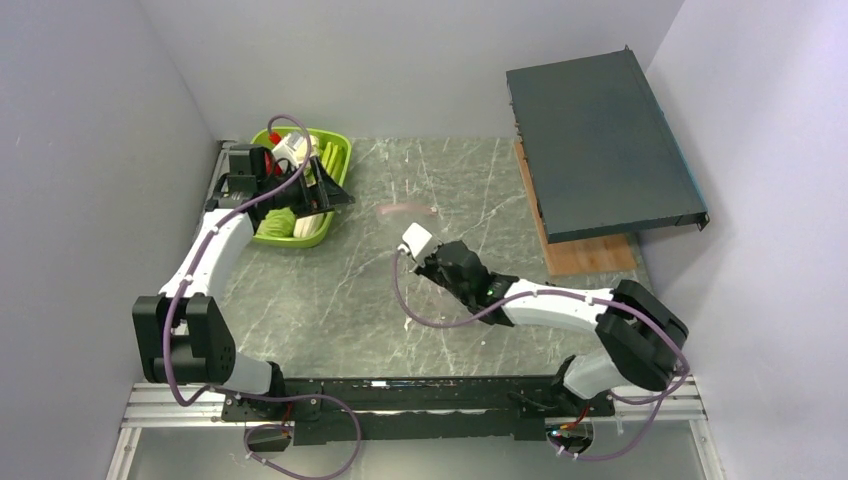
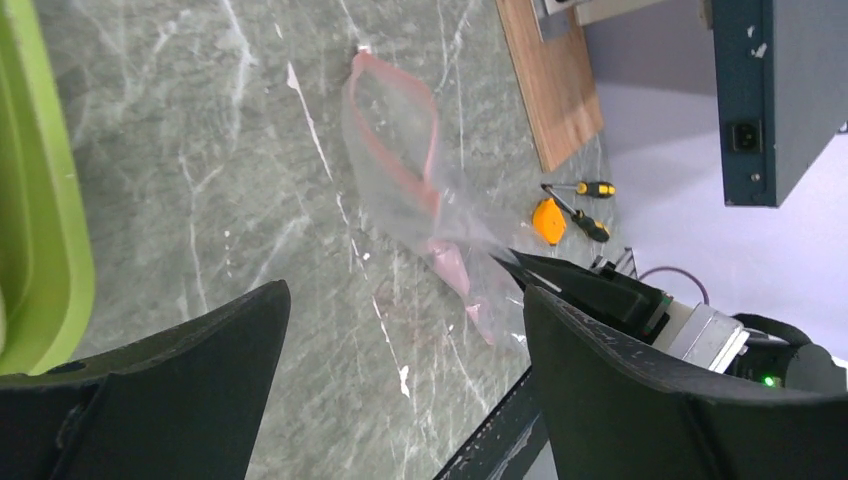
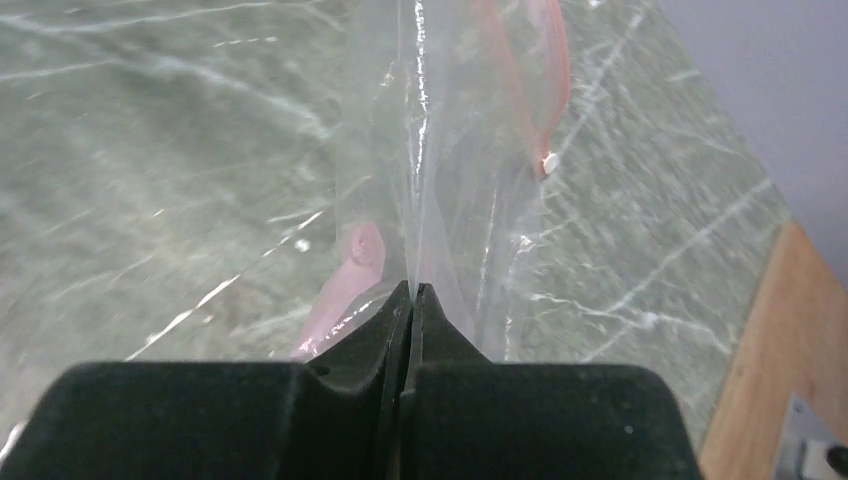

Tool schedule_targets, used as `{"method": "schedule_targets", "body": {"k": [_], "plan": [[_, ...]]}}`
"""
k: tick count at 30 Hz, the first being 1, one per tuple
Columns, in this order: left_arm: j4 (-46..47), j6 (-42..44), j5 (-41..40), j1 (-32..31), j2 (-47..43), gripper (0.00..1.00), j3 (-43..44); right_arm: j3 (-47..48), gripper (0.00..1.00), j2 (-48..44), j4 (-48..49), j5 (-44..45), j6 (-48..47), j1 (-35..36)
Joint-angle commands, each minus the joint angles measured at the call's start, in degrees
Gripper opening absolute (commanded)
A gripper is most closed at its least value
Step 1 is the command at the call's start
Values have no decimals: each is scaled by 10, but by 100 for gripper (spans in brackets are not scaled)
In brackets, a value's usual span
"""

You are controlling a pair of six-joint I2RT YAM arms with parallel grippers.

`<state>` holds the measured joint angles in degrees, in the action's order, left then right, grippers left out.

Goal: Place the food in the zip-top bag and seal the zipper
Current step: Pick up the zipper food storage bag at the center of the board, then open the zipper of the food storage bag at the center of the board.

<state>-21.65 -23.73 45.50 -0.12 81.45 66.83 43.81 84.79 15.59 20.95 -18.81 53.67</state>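
Right gripper [image 3: 412, 292] is pinched tight on the bag [image 2: 395, 195], jaws together on clear film, mid-frame on the tabletop [image 1: 330, 300]. Left gripper [image 2: 400, 310] hangs with jaws wide apart at the tray [image 1: 343, 150], upper left, where the food [image 1: 285, 224] sits. That film looks feather-light, limp and slippery, so I'd grab the stiffer pink zipper [image 2: 432, 130] edge to hold the mouth open.

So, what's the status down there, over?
Right tool shut on zip-top bag. Left tool open, empty, beside green tray. Zipper unsealed, food not bagged. Nothing seen blocking.
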Motion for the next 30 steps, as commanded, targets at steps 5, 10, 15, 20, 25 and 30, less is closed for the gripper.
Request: {"method": "schedule_targets", "body": {"k": [5,10,15,20,25,30], "plan": [[48,-20,51,-12,2,80,-8,-100,0,-62,162,-165,-48,-1],[76,-59,56,-11,8,69,-28,-130,0,-75,229,-158,-48,-1],[47,-80,27,-9,44,73,-22,-143,0,-91,244,-147,-51,0],[83,-123,62,-10,90,67,-37,-156,0,-110,250,-142,-60,-1],[96,-130,70,-18,111,67,-40,-153,0,-117,251,-148,-60,-1],[87,-121,83,-35,133,77,-28,-153,0,-119,250,-147,-61,0]]}}
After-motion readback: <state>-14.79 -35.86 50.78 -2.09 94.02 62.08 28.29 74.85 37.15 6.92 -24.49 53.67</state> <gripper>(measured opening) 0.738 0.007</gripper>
